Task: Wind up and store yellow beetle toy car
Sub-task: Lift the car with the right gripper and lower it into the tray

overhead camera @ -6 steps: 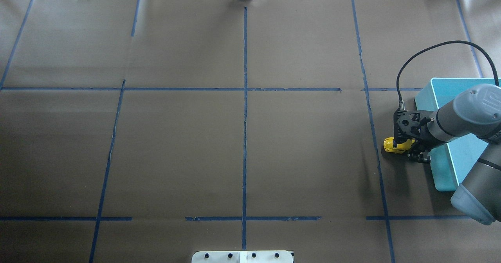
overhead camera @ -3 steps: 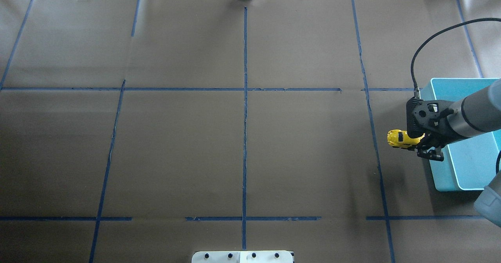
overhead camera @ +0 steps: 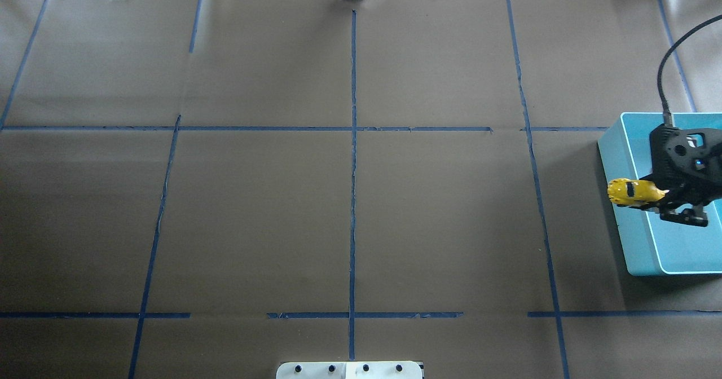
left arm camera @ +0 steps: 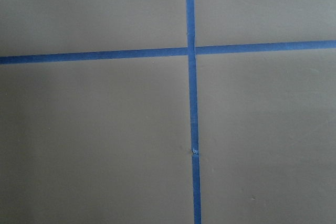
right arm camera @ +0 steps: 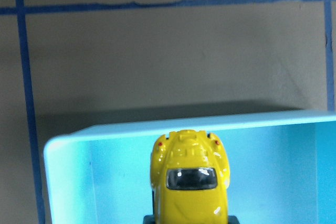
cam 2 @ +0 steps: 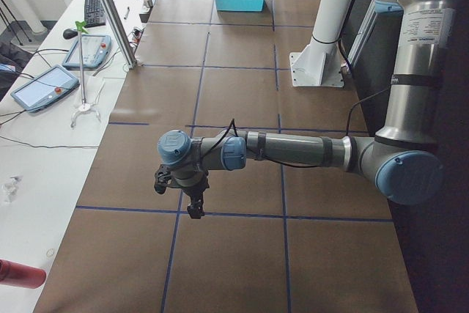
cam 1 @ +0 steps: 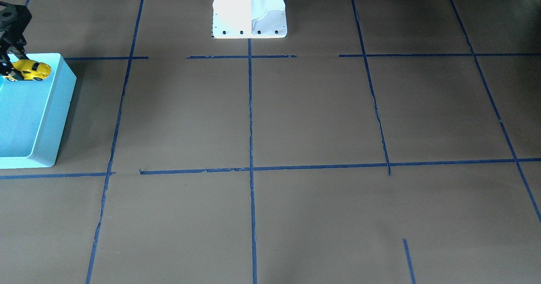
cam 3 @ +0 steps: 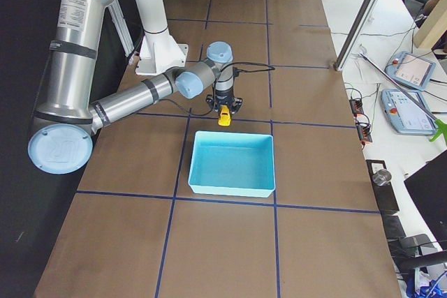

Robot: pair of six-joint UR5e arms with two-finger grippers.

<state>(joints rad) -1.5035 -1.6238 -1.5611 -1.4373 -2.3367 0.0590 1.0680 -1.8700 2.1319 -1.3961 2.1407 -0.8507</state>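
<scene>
The yellow beetle toy car is held in the air by its front end in my right gripper, which is shut on it. The car hangs over the near-side wall of the light blue bin, tail pointing away from the bin. In the front-facing view the car is above the bin's corner. The right wrist view shows the car over the bin rim. My left gripper hovers low over the table at the far end; I cannot tell whether it is open or shut.
Brown paper with blue tape lines covers the table. The white robot base stands at the table's edge. A side table with tablets and a metal post runs along the far side.
My right gripper has lifted the car off the table and carried it right, from beside the bin to over the bin's wall. The left arm shows in no earlier frame.
</scene>
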